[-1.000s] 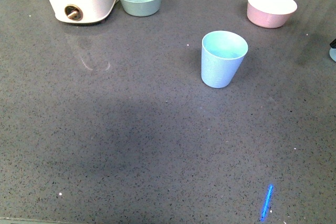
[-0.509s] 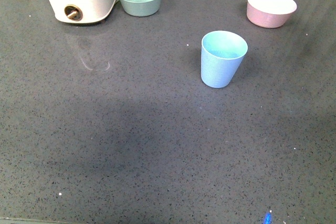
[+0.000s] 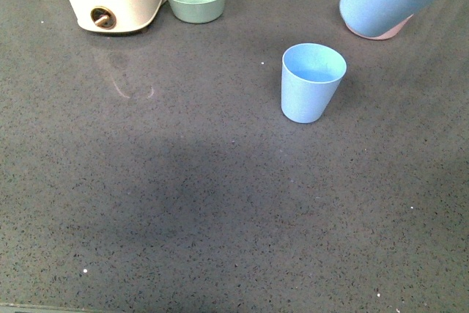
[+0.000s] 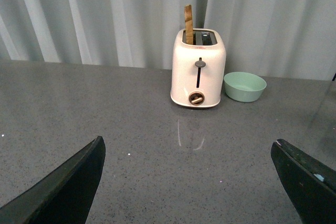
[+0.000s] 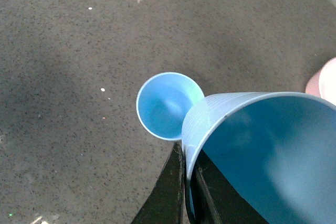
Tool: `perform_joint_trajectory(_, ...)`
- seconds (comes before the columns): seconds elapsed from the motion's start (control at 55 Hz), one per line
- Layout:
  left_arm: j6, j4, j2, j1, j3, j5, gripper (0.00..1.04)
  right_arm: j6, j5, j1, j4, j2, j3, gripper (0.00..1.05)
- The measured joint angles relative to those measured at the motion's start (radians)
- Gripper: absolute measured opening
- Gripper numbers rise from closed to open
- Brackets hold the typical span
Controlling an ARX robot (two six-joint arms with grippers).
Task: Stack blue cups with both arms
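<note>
Now your right gripper [image 5: 186,187] pinches one blue cup [image 3: 377,1] by its rim, aloft over the counter's [image 3: 183,181] far right corner. The other cup [image 3: 313,82] stands upright nearer the middle. Your left gripper [image 4: 187,148] gapes wide.

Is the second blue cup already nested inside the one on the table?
No, the blue cup on the table stands empty, and the other blue cup is held in the air by the right gripper.
</note>
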Motion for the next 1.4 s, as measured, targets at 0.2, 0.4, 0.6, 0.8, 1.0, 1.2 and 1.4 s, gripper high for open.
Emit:
perform_joint_trajectory(0.2, 0.000, 0.000, 0.000, 0.000, 0.000, 0.000, 0.96, 0.017, 0.038, 0.062, 0.000, 0.079, 0.048, 0.02)
perform_joint_trajectory(0.4, 0.000, 0.000, 0.000, 0.000, 0.000, 0.000, 0.96, 0.020, 0.067, 0.089, 0.000, 0.163, 0.097, 0.02)
perform_joint_trajectory(0.6, 0.000, 0.000, 0.000, 0.000, 0.000, 0.000, 0.96, 0.032, 0.079, 0.107, 0.000, 0.216, 0.122, 0.02)
perform_joint_trajectory(0.8, 0.000, 0.000, 0.000, 0.000, 0.000, 0.000, 0.96, 0.039, 0.091, 0.124, 0.000, 0.250, 0.128, 0.02)
perform_joint_trajectory(1.0, 0.000, 0.000, 0.000, 0.000, 0.000, 0.000, 0.96, 0.044, 0.095, 0.129, 0.003, 0.264, 0.128, 0.02)
perform_joint_trajectory(1.2, 0.000, 0.000, 0.000, 0.000, 0.000, 0.000, 0.96, 0.061, 0.097, 0.129, 0.019, 0.268, 0.128, 0.33)
perform_joint_trajectory(1.4, 0.000, 0.000, 0.000, 0.000, 0.000, 0.000, 0.96, 0.065, 0.077, 0.112, 0.039, 0.240, 0.110, 0.67)
